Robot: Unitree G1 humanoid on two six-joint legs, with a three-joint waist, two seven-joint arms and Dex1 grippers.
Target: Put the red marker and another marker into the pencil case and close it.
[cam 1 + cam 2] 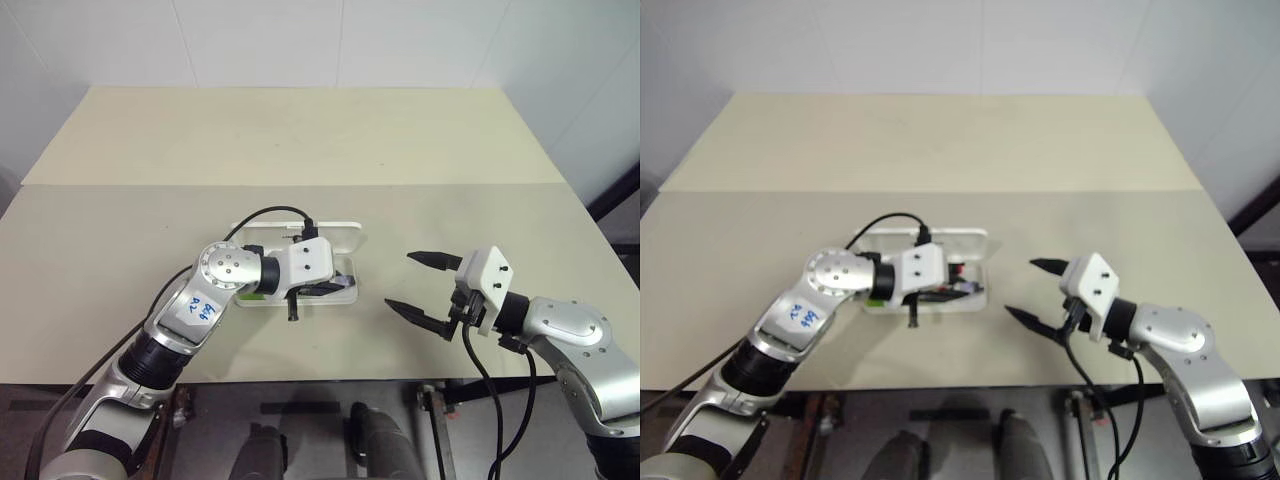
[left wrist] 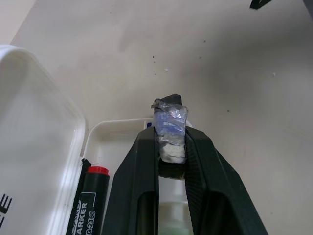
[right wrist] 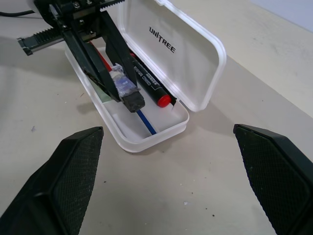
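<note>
The beige counter [image 1: 300,150] carries the white pencil case [image 3: 195,58], its lid raised. The red marker [image 3: 151,90] lies inside. Above the tray, the left gripper [image 3: 128,95] has its jaws nearly together, pinching a taped wad. To the case's right hangs the right gripper [image 1: 418,283], jaws wide and empty.

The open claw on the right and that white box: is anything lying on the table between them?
No. In the right wrist view, bare table separates the right gripper from the pencil case.
</note>
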